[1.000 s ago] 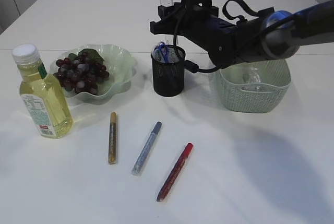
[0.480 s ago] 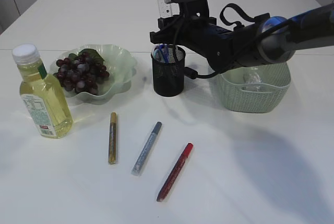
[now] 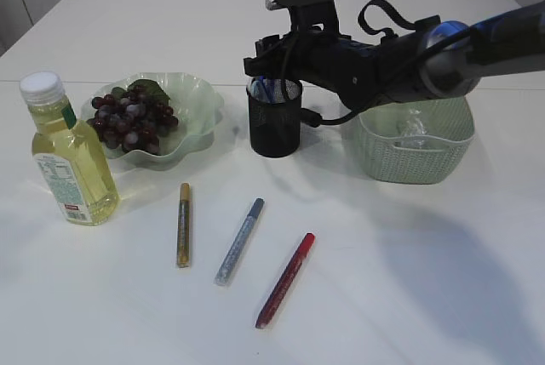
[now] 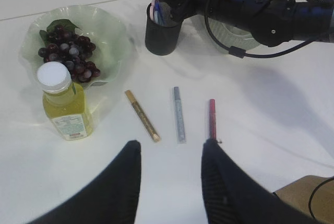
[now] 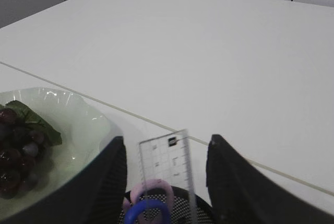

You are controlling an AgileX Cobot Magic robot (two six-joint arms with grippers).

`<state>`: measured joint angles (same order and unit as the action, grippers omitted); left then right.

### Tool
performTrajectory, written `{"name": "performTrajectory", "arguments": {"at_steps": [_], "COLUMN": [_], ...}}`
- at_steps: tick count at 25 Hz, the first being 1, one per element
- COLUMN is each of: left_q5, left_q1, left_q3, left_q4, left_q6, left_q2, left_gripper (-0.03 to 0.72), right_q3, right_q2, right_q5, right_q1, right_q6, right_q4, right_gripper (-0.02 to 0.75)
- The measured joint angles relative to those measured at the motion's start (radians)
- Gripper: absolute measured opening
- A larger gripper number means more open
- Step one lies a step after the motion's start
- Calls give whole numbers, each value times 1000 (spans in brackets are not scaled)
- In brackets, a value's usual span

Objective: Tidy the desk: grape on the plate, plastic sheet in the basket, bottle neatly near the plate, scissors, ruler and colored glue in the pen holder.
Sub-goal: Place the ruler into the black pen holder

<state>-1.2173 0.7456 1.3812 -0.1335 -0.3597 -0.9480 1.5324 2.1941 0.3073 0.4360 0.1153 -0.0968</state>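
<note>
1. The right gripper (image 5: 166, 179) hangs directly over the pen holder (image 3: 274, 116). Its fingers (image 5: 106, 182) stand spread on either side of the ruler (image 5: 167, 174), with a visible gap on both sides; it pinches nothing.
2. The ruler stands upright in the pen holder, beside the scissors (image 5: 147, 203), whose pink and blue handles show at the rim.
3. The left gripper (image 4: 171, 179) hovers high above the near part of the counter (image 3: 409, 280). Its fingers (image 4: 122, 182) are spread and it holds nothing.
4. Three glue pens lie on the counter in front of the pen holder, apart from each other: gold glue pen (image 3: 183, 224), silver glue pen (image 3: 239, 241), red glue pen (image 3: 286, 279).
5. The grapes (image 3: 130, 119) lie on the green plate (image 3: 197, 97).
6. The bottle (image 3: 71, 161) stands upright just beside the plate, on its near left side.
7. The plastic sheet (image 3: 415, 131) lies inside the green basket (image 3: 415, 154), to the right of the pen holder.
</note>
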Motion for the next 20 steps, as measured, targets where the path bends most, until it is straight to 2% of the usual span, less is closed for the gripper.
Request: {"name": "performTrajectory", "arguments": {"at_steps": [4, 11, 17, 20], "left_q5": [0, 0, -26, -48], "left_q1": [0, 0, 0, 0], "left_q3": [0, 0, 0, 0], "left_q4": [0, 0, 5, 61], "left_q6": [0, 0, 0, 10], "left_q2": [0, 0, -2, -14], "left_gripper": [287, 287, 287, 286], "right_q3": [34, 61, 61, 63], "right_q2": [0, -30, -153, -220], "right_q5": [-63, -173, -375, -508], "right_q1": [0, 0, 0, 0], "right_q6": [-1, -6, -7, -7], "right_q4": [0, 0, 0, 16], "right_gripper": [423, 430, 430, 430]}}
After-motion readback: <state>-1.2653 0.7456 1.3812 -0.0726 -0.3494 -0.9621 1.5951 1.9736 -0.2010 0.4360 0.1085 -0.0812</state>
